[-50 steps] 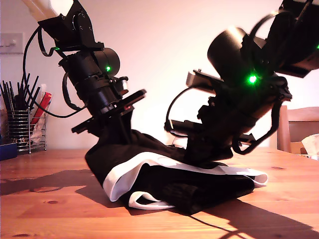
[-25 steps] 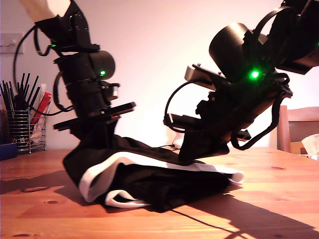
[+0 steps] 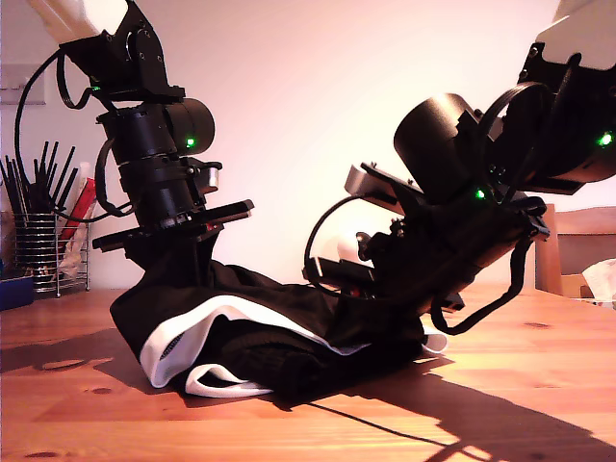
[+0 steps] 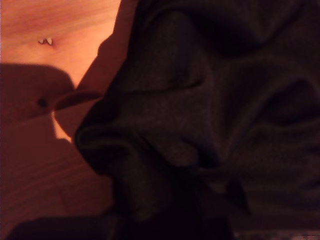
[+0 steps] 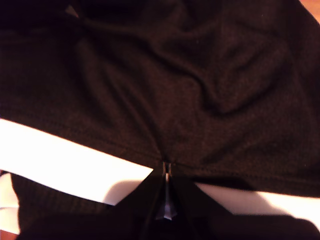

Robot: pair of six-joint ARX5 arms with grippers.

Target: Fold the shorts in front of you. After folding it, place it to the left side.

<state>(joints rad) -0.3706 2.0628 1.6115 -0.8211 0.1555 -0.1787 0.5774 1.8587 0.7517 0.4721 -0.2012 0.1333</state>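
The shorts are black with white bands, the table orange-brown grained wood

Wooden table, wire holder of dark utensils at the exterior view's left, wooden chair at its right

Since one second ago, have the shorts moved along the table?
Yes. The shorts have slid toward the exterior view's left, closer to the wire utensil holder, which has not moved.

Low exterior, close wrists, shared shorts
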